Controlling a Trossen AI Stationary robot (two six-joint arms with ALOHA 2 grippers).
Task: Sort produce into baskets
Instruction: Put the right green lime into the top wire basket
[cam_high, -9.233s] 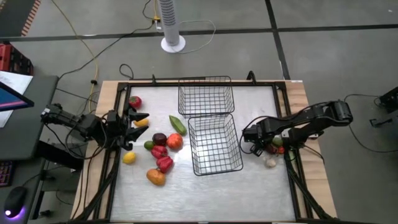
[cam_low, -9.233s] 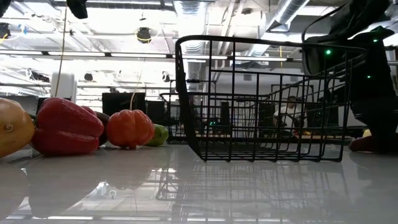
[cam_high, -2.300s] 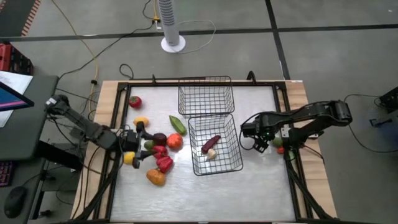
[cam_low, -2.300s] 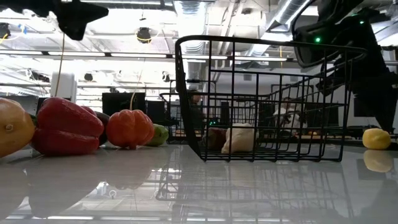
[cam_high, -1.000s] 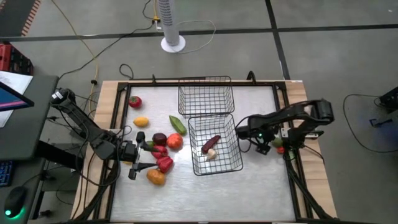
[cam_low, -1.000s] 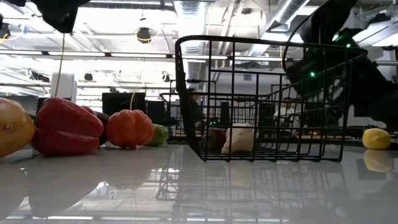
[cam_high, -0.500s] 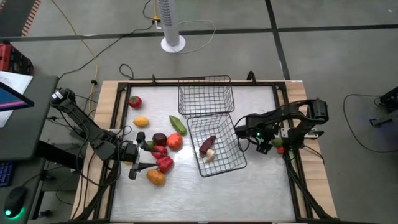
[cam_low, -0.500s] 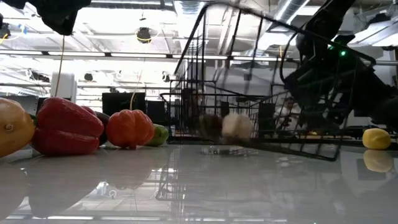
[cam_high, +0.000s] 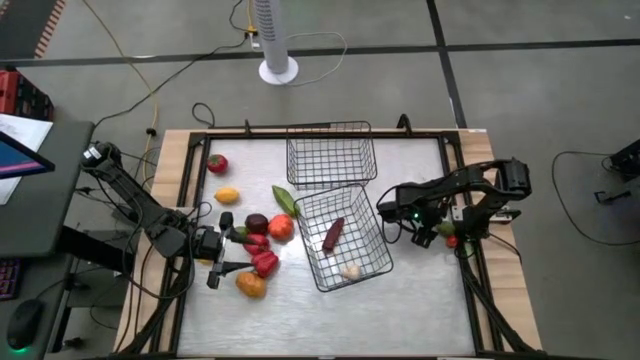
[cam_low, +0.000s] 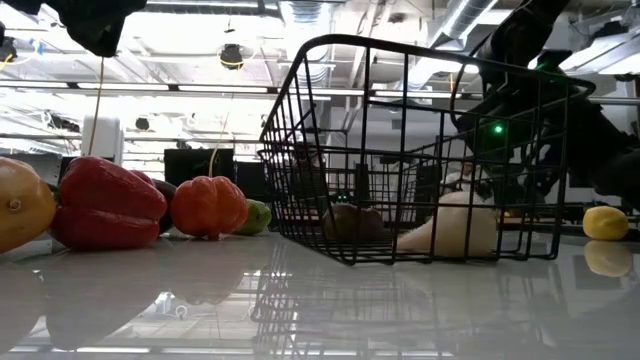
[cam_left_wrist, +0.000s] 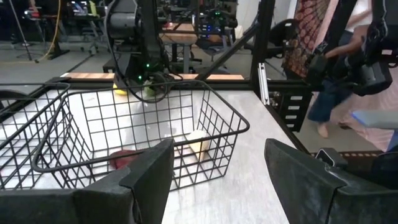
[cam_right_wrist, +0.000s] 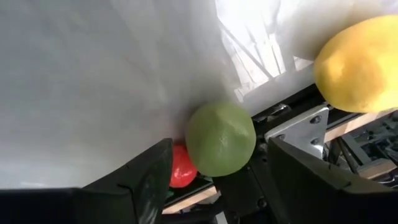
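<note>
The near black wire basket (cam_high: 372, 240) sits skewed on the table and holds a maroon piece (cam_high: 333, 235) and a whitish garlic (cam_high: 350, 271). Behind it stands the far basket (cam_high: 331, 178). Loose produce lies to the left: red peppers (cam_high: 263, 262), a tomato (cam_high: 280, 227), a green piece (cam_high: 285, 200). My left gripper (cam_high: 232, 250) hovers open above this group. My right gripper (cam_right_wrist: 217, 180) is open at the table's right edge, its fingers on either side of a green round fruit (cam_right_wrist: 221, 138), beside a red piece (cam_right_wrist: 181, 168) and a lemon (cam_right_wrist: 364, 62). My right gripper points down over the green fruit (cam_right_wrist: 199, 140) with a finger on each side of it. A narrow gap shows on both sides, and I cannot tell whether either finger touches the fruit, which rests on the table's edge.
The right wrist stands close to the near basket's right corner (cam_high: 378, 207). A black frame rail (cam_high: 470, 270) runs along the table's right edge beside the fruit. Bare table lies near the front edge (cam_high: 330, 320). An orange piece (cam_high: 250, 285) sits nearest the front.
The near basket tipped up on its right side, then dropped flat again, turned a little and shifted toward the table's left. The garlic inside rolled from the basket's middle to its near side. My right wrist edged toward the basket.
</note>
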